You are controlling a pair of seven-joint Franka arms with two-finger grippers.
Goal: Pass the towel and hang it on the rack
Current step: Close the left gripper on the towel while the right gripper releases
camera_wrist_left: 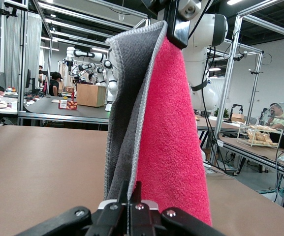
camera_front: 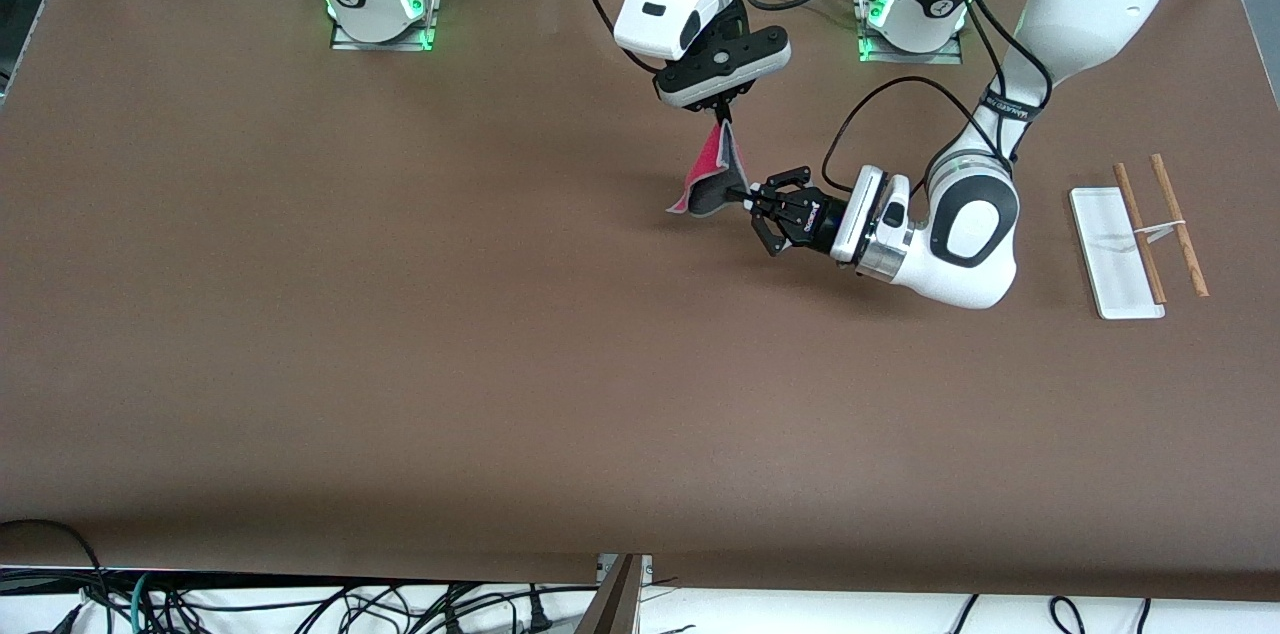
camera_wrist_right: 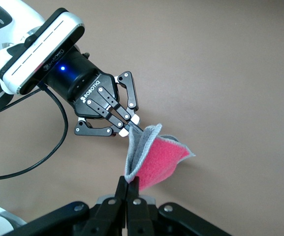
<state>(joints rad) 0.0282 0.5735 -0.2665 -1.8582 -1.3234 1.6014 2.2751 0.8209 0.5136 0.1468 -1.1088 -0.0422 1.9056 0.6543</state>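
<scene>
The towel, pink on one face and grey on the other, hangs folded above the middle of the table. My right gripper points down from above and is shut on its top corner. My left gripper lies level beside the towel, reaching in from the rack's end, and is shut on the grey-edged side. In the left wrist view the towel fills the middle, hanging from the right gripper. The right wrist view shows the towel with the left gripper pinching its edge. The rack stands at the left arm's end of the table.
The left arm's forearm and wrist hang low over the table between the towel and the rack. The rack's two brown rods run above its white base. Cables lie below the table edge nearest the front camera.
</scene>
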